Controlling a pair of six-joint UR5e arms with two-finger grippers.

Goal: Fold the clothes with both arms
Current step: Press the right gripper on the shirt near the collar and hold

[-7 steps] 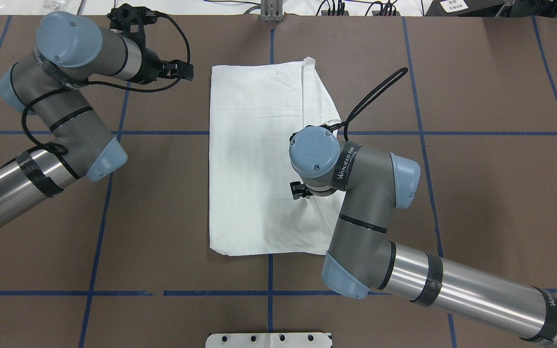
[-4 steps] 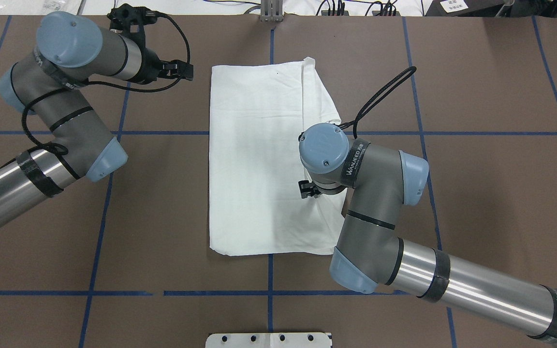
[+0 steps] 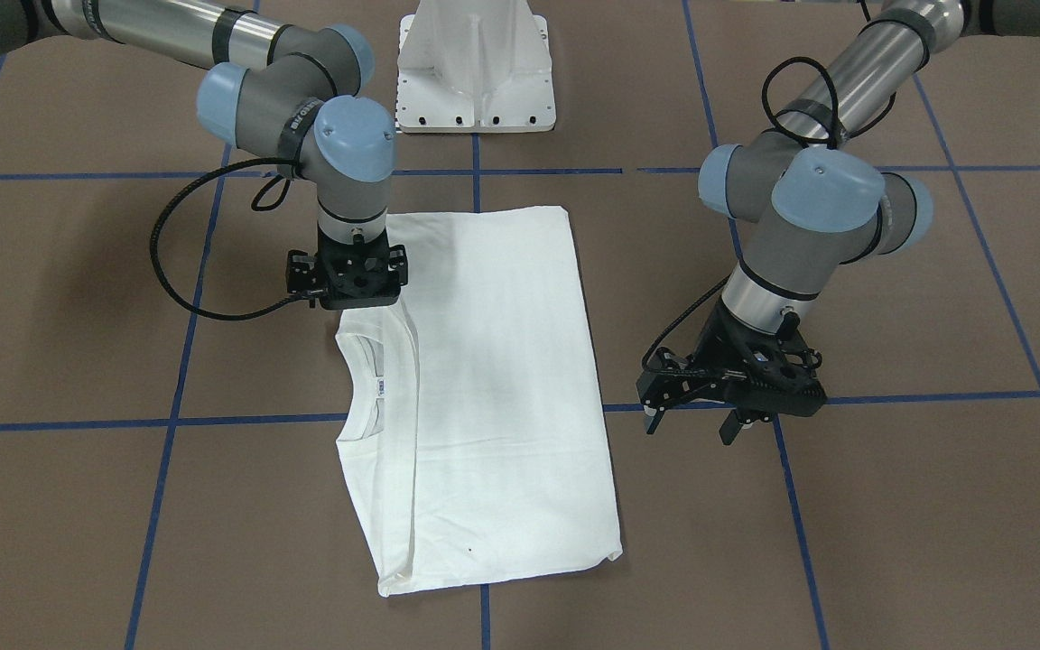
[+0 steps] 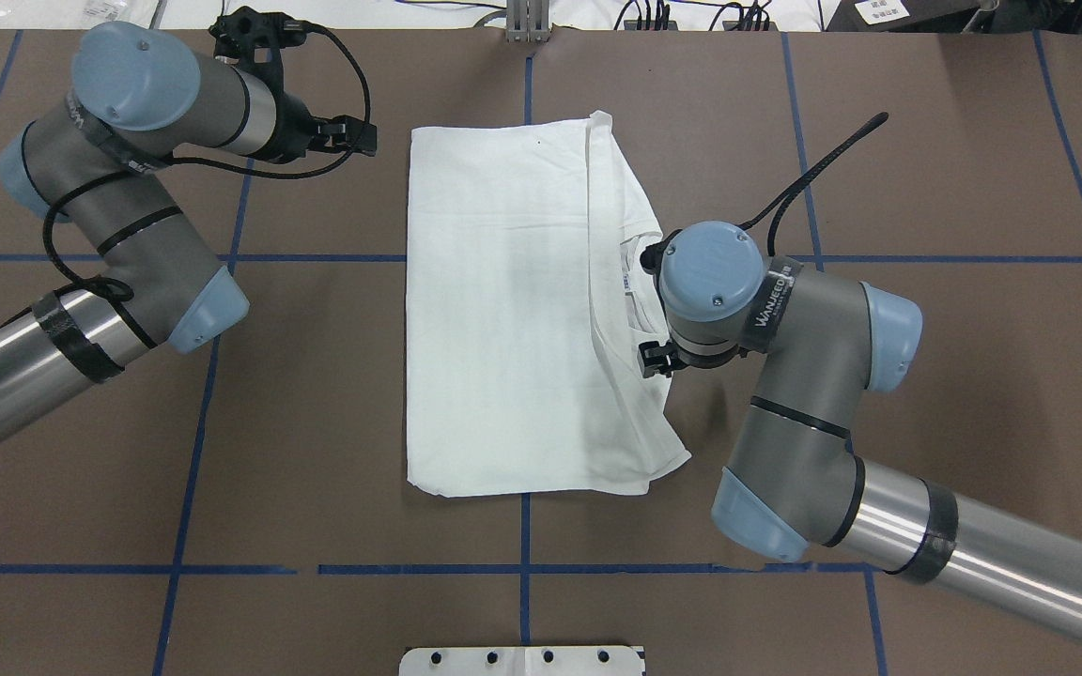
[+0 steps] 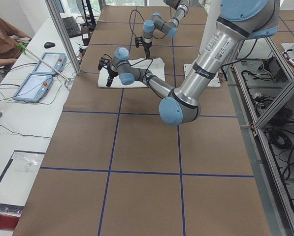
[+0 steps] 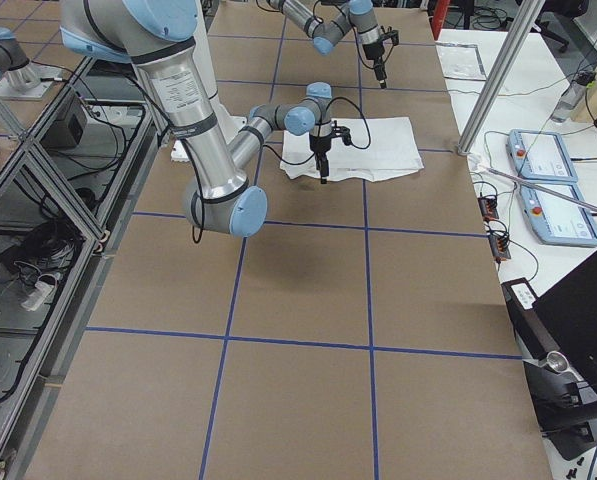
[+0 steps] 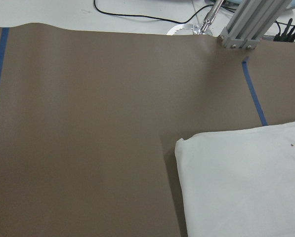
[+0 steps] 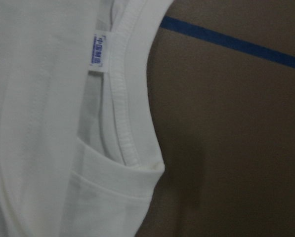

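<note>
The clothes are one white shirt [image 4: 503, 310] folded into a long rectangle on the brown table, also seen in the front view [image 3: 493, 379]. Its ribbed collar [image 8: 122, 113] and small neck label [image 8: 99, 52] lie at the edge toward my right arm. My right gripper [image 3: 356, 293] points straight down over that collar edge. I cannot tell the state of its fingers. My left gripper [image 3: 690, 422] hovers open and empty beside the shirt's far corner [image 7: 246, 182], over bare table.
The white pedestal base [image 3: 477, 72] stands at the robot's side of the table. Blue tape lines [image 4: 175, 569] grid the brown surface. An aluminium post [image 4: 527, 23] rises at the far edge. A side desk holds tablets [image 5: 36, 78], with a person's arm [image 5: 4, 44] beside them.
My right arm has moved rightward from over the shirt's middle to its collar edge, uncovering the collar. The shirt's near right corner now sticks out. The left arm has stayed put.
</note>
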